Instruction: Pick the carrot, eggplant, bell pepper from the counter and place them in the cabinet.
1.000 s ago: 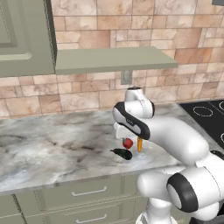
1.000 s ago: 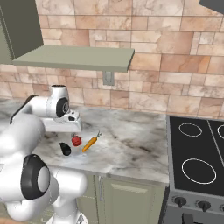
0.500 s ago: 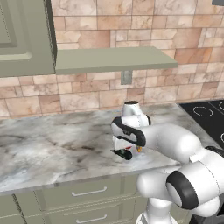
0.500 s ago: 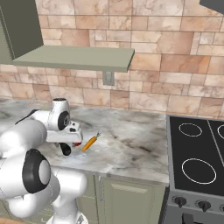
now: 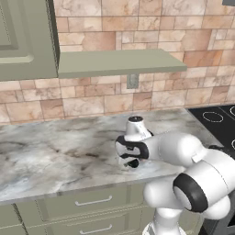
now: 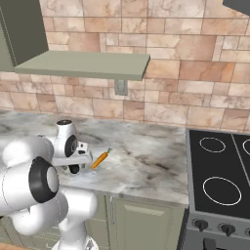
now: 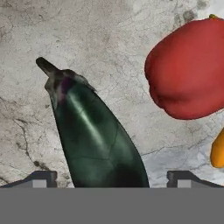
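A grey-white marbled counter (image 5: 50,156) runs beneath a tan stone-tile wall in a rendered kitchen, with grey-green drawers (image 5: 87,202) and silver handles below it and a black stovetop (image 6: 219,166) at its right end. Above, the grey-green cabinet (image 5: 119,62) shows a flat shelf board, with its panelled door at far left. The gripper (image 7: 111,177) hangs low over the counter's near edge, its two tips spread wide, one on each side of the eggplant (image 7: 94,135) and apparently clear of it. In the hand view the dark, glossy eggplant lies on the stone, its long axis running away from the tips and its pointed stem end aimed outward at a slight slant. The red bell pepper (image 7: 188,68) sits just beside it. The carrot (image 6: 100,159) lies on the counter just right of the hand, green tip pointing toward the wall.
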